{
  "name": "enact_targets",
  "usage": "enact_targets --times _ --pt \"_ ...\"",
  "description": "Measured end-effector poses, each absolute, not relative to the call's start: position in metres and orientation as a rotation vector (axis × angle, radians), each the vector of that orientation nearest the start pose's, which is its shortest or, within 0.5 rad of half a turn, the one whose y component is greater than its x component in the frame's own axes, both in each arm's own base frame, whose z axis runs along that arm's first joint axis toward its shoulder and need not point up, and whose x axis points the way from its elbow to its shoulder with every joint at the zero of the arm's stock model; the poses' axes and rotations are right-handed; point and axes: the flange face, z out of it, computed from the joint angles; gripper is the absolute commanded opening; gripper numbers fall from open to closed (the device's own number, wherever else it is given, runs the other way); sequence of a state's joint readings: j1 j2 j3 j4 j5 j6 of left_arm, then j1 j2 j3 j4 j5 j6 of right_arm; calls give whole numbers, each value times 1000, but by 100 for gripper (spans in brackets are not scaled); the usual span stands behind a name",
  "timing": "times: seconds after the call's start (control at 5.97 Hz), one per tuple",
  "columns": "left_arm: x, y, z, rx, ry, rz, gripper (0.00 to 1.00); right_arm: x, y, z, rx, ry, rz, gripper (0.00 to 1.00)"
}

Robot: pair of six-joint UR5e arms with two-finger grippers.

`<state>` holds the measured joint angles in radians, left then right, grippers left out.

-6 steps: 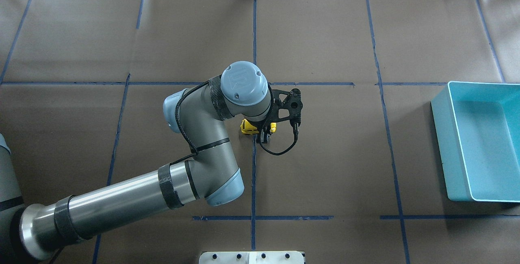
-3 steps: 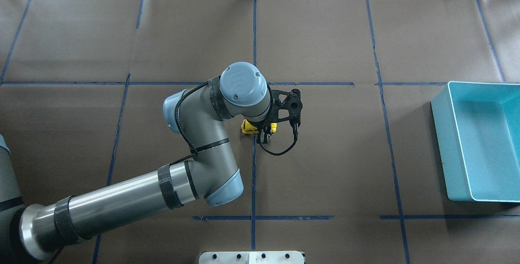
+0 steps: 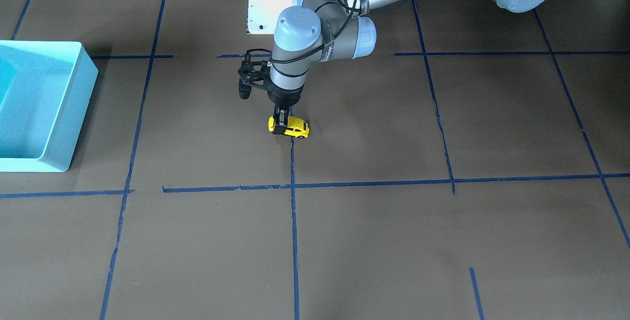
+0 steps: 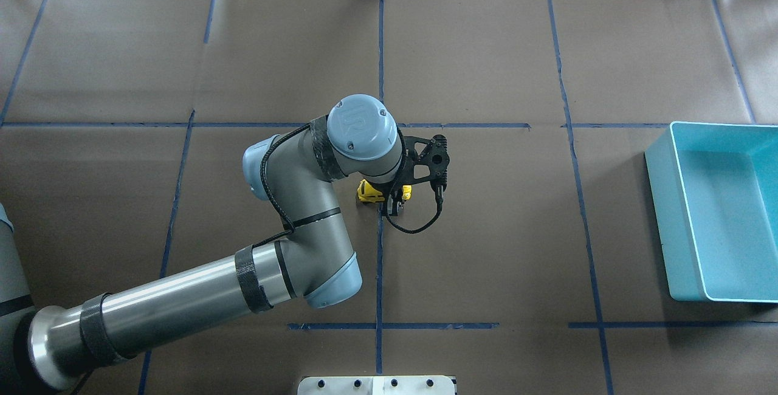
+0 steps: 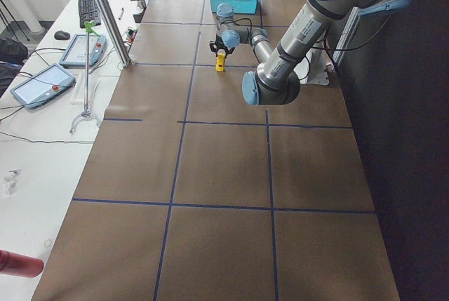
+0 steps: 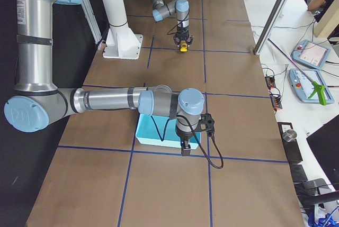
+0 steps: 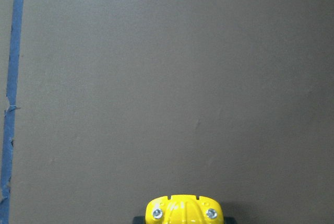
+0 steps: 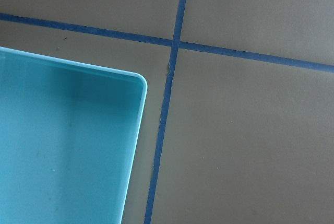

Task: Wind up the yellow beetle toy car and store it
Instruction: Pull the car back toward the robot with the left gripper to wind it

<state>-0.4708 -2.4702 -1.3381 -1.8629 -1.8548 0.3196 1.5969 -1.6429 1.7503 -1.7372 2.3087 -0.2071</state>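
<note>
The yellow beetle toy car (image 3: 294,128) stands on the brown paper at the table's centre, beside a blue tape line. It also shows in the overhead view (image 4: 365,191), the left wrist view (image 7: 182,209) and both side views (image 5: 219,66) (image 6: 183,48). My left gripper (image 3: 279,124) points straight down and is shut on one end of the car; the wrist (image 4: 361,133) hides most of the car from overhead. My right gripper (image 6: 185,150) hangs at the near corner of the turquoise bin (image 6: 153,134); I cannot tell whether it is open or shut.
The turquoise bin (image 4: 668,200) sits at the table's right edge, far from the car, and looks empty inside (image 8: 141,130). Blue tape lines cross the paper. The white robot base plate (image 3: 268,0) is behind the car. Tablets and cables lie beyond the far table edge.
My left wrist and the car in its grip have shifted slightly to the overhead view's left along the paper. The bin has not moved.
</note>
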Motion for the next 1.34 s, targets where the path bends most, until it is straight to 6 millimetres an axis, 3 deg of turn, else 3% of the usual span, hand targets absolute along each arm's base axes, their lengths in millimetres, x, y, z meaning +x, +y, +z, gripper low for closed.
enact_targets --times 1.34 --pt "622 -442 202 833 657 1432 0 78 -453 622 34 -740 -152 100"
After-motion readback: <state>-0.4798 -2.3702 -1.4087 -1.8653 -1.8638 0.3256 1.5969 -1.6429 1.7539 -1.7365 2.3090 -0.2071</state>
